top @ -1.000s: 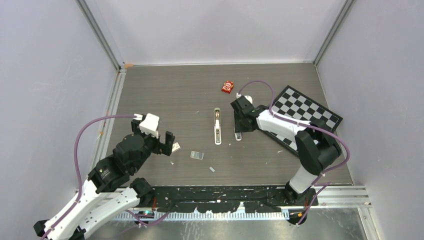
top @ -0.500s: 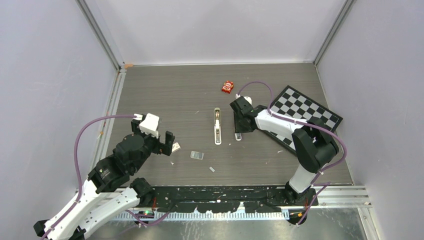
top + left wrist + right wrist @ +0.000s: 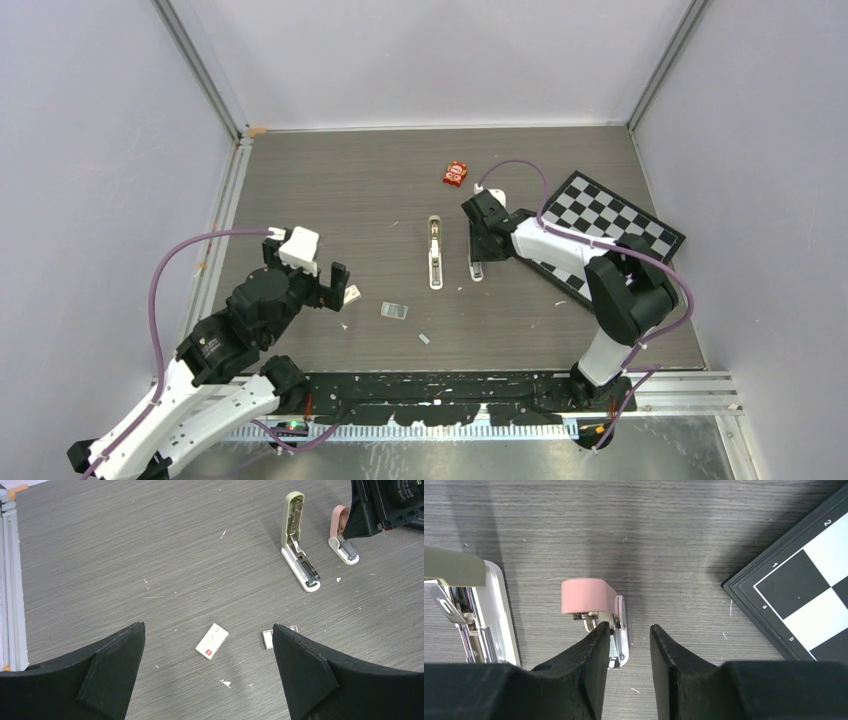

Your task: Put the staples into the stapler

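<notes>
View from above: stapler (image 3: 435, 255) lies open mid-table. Staples (image 3: 394, 311) lie apart from it, nearer left gripper (image 3: 338, 285). Right elbow shifted slightly since a second ago; right gripper (image 3: 478, 262) unmoved over pink-and-white piece (image 3: 476, 271).

Left wrist: jaws spread fully wide, empty; staples half hidden behind one jaw.

Right wrist: jaws narrowly parted around that piece's end, no grip visible.

Loading not begun, I'd judge.

A finger (image 3: 300, 665) of the left claw (image 3: 207, 627) half hides the staples (image 3: 267, 639); the right wrist view crops the stapler (image 3: 499, 620).
</notes>
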### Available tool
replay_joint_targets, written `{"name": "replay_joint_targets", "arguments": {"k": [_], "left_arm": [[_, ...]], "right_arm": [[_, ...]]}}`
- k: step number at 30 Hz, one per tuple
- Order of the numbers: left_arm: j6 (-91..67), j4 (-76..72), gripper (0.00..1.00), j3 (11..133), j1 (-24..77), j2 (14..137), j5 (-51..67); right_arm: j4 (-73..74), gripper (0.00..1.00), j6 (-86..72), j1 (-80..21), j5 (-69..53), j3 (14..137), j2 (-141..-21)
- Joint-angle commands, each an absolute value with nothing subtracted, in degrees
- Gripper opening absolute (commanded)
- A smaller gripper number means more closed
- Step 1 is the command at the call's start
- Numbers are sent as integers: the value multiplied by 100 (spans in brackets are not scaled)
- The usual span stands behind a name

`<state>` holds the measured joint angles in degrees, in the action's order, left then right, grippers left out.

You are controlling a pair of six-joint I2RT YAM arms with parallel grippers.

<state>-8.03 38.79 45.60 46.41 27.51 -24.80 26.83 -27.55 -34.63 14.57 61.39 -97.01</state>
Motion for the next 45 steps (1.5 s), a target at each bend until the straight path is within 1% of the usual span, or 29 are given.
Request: {"name": "replay_joint_targets", "arguments": {"k": [1, 13, 22, 33, 38, 41, 45], "left_arm": [[-703, 3651, 100, 4554, 4634, 2777, -2566], [-703, 3642, 100, 4537, 4636, 2713, -2635], [-703, 3638, 100, 4544, 4632, 2771, -2655], [-729, 3661, 100, 4537, 4632, 2727, -2687], [-833, 3657, 100, 4561, 4634, 2782, -2755], [-1142, 3774, 100, 4647, 4632, 2943, -2754], [-1631, 3873, 100, 4752, 4635, 3247, -2499]], "right_arm": [[2397, 41, -2777, -3430, 1645, 6320, -9636], [2300, 40, -2814, -3421, 1475, 6127, -9822], [2442, 39, -2822, -3422, 1412, 5961, -9506], [2446, 38, -2815, -3422, 1331, 5802, -9398], [2479, 38, -2830, -3424, 1270, 5891, -9190], [2551, 39, -2796, -3415, 1198, 6060, -9087], [2526, 47, -2767, -3282, 1029, 6253, -8981]]}}
